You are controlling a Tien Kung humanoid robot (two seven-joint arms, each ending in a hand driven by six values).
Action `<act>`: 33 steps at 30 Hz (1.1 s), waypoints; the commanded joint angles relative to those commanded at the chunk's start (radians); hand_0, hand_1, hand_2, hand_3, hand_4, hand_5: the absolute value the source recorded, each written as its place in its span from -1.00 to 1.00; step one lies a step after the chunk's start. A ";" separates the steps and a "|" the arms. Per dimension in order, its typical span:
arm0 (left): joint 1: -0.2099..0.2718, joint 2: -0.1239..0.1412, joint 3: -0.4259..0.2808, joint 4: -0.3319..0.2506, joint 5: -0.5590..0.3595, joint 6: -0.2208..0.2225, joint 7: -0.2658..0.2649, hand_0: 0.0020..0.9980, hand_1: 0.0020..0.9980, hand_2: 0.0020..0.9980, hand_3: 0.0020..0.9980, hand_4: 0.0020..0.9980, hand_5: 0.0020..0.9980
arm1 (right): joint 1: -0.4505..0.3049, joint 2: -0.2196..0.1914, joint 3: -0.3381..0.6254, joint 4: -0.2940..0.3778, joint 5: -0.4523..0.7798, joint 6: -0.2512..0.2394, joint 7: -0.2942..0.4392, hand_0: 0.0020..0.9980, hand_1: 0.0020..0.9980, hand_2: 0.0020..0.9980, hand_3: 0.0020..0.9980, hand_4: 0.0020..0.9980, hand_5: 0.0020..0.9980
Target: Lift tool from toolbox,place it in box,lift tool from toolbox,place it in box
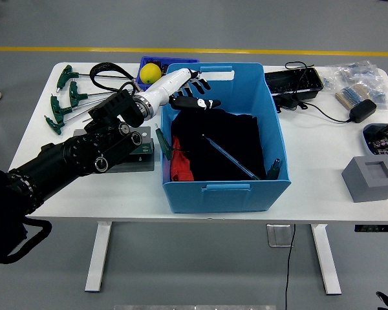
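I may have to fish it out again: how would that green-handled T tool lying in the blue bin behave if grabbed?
The T-handle tool looks rigid, with a thin metal shaft, so it shouldn't flop. It leans on soft dark cloth against the blue bin wall, so it may slide or sink when nudged. The left robot hand hovers open above.

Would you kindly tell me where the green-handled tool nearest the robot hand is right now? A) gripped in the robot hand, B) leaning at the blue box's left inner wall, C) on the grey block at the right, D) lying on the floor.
B: the green-handled tool leans at the left inner wall of the blue box, while the left robot hand is open above the box.
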 joint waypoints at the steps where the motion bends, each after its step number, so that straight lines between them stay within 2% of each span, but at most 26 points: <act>1: 0.001 0.000 -0.002 -0.006 0.001 0.001 -0.002 -0.32 -0.08 0.22 0.25 0.81 0.25 | 0.000 0.000 -0.001 0.000 0.002 0.000 0.000 0.30 0.26 0.41 0.12 0.58 0.36; 5: 0.011 0.000 -0.029 -0.034 0.021 0.007 -0.005 -0.31 -0.08 0.23 0.24 0.81 0.24 | -0.004 0.000 -0.002 -0.001 0.010 -0.001 0.002 0.30 0.26 0.41 0.12 0.59 0.36; 10: 0.034 0.000 -0.114 -0.076 0.097 0.012 -0.001 -0.28 -0.05 0.23 0.25 0.81 0.24 | -0.011 0.001 -0.008 -0.003 0.027 -0.001 0.006 0.30 0.26 0.40 0.12 0.59 0.35; 14: 0.076 0.006 -0.225 -0.128 0.160 0.009 0.008 -0.28 -0.05 0.23 0.25 0.81 0.24 | -0.019 0.004 -0.016 -0.004 0.047 -0.002 0.011 0.30 0.26 0.40 0.12 0.59 0.35; 17: 0.126 0.039 -0.338 -0.184 0.180 0.001 0.023 -0.24 -0.05 0.24 0.24 0.81 0.24 | -0.030 0.006 -0.020 -0.004 0.065 -0.004 0.016 0.30 0.26 0.40 0.12 0.59 0.35; 21: 0.178 0.070 -0.491 -0.252 0.146 -0.011 0.038 -0.17 -0.03 0.23 0.24 0.81 0.24 | -0.044 0.009 -0.020 -0.003 0.075 -0.005 0.016 0.30 0.26 0.40 0.12 0.59 0.35; 25: 0.225 0.094 -0.600 -0.306 0.097 -0.032 0.058 -0.17 -0.03 0.23 0.24 0.81 0.24 | -0.058 0.014 -0.019 -0.004 0.083 -0.007 0.017 0.30 0.26 0.40 0.12 0.59 0.35; 26: 0.243 0.105 -0.630 -0.324 0.070 -0.043 0.066 -0.17 -0.03 0.23 0.24 0.81 0.24 | -0.062 0.015 -0.018 -0.004 0.084 -0.007 0.016 0.30 0.26 0.40 0.12 0.59 0.35; 27: 0.256 0.112 -0.651 -0.336 0.045 -0.051 0.072 -0.08 0.04 0.26 0.26 0.80 0.25 | -0.065 0.016 -0.017 -0.004 0.085 -0.007 0.016 0.30 0.26 0.40 0.12 0.59 0.35; 32: 0.338 0.149 -0.747 -0.406 -0.116 -0.079 0.108 -0.08 0.04 0.26 0.26 0.80 0.25 | -0.078 0.020 -0.007 -0.003 0.080 -0.009 0.012 0.30 0.26 0.40 0.12 0.59 0.35; 33: 0.359 0.155 -0.767 -0.423 -0.146 -0.081 0.110 -0.02 0.13 0.30 0.28 0.80 0.25 | -0.080 0.021 -0.006 -0.003 0.079 -0.010 0.012 0.30 0.26 0.40 0.12 0.59 0.36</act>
